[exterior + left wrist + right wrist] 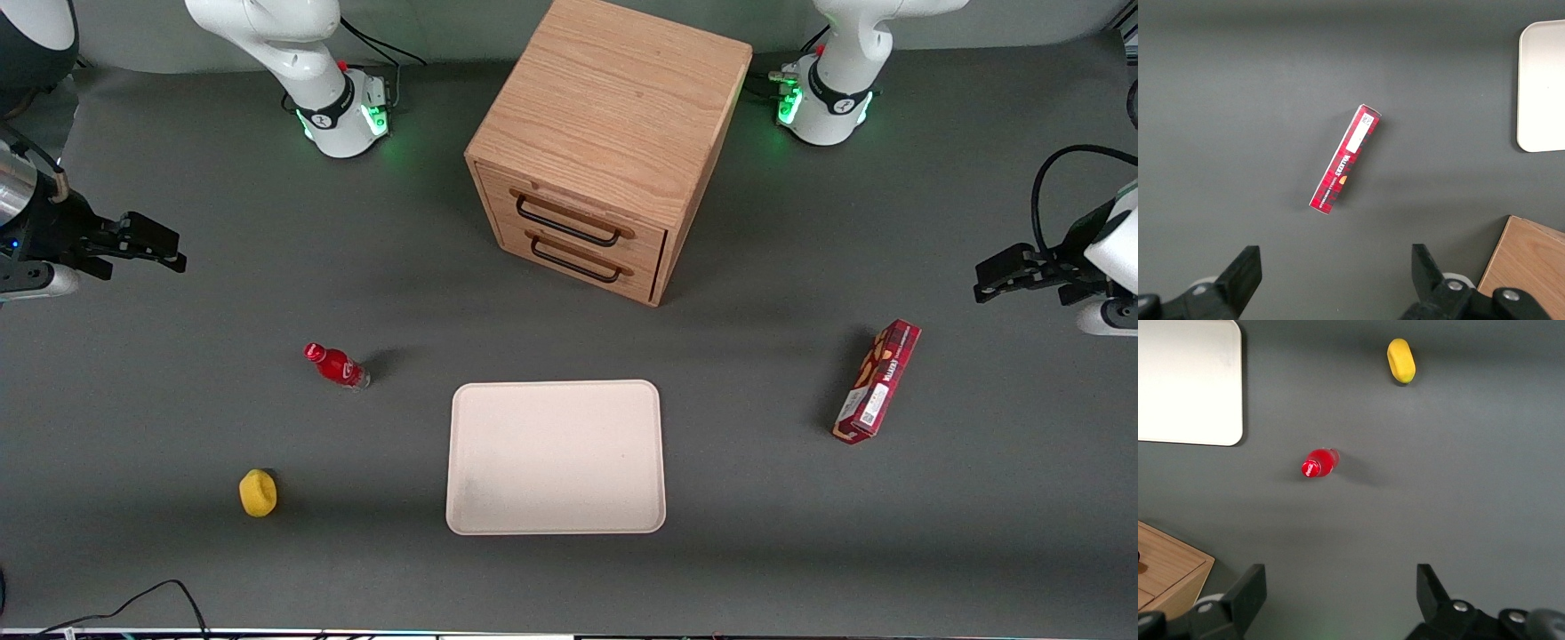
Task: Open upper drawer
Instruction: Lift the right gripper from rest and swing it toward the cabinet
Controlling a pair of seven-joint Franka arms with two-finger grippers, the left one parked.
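The boxy oak cabinet point(613, 107) stands at the middle of the table, farther from the front camera than the tray. Its upper drawer point(578, 213) is closed, with a long black wire handle point(567, 225) across its front. The identical lower drawer point(582, 267) is also closed. My right gripper point(169, 249) is open and empty. It hovers above the table toward the working arm's end, well away from the cabinet. In the right wrist view the gripper point(1341, 587) holds nothing between its fingers point(1248, 590), and a corner of the cabinet point(1171, 573) shows.
A red bottle point(336, 365) stands between the gripper and a white tray point(556, 524). A yellow lemon-like object point(258, 492) lies nearer the front camera. A red biscuit box point(877, 381) lies toward the parked arm's end.
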